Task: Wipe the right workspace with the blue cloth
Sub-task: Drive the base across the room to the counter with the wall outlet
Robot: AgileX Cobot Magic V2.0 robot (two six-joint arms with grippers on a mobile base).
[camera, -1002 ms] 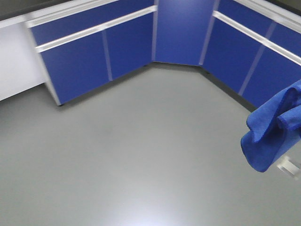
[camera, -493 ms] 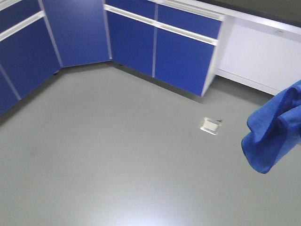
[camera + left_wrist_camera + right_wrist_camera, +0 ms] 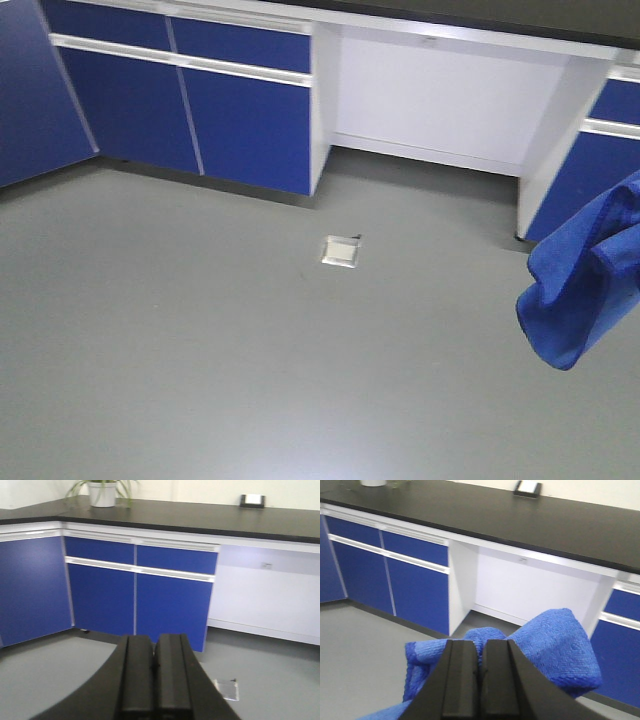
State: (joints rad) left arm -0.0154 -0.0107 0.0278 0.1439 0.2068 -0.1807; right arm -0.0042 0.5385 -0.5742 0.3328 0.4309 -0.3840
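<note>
**Carrying, not yet wiping**

The right pincer is clamped on the blue cloth, which bunches around it and droops below. It looks soft, light and limp, best held by a gathered fold. The black benchtop lies ahead, well apart.

Cloth in right claw; box on benchtop behind, plant pot leftward.

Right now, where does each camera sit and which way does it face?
Front-facing: high, tilted down at grey floor and blue cabinets; no arm, only hanging blue cloth.
Left wrist: behind shut left tool, facing black benchtop.
Right wrist: behind right tool clamping the cloth, same benchtop.
Shared: both wrists see the small black box.
</note>
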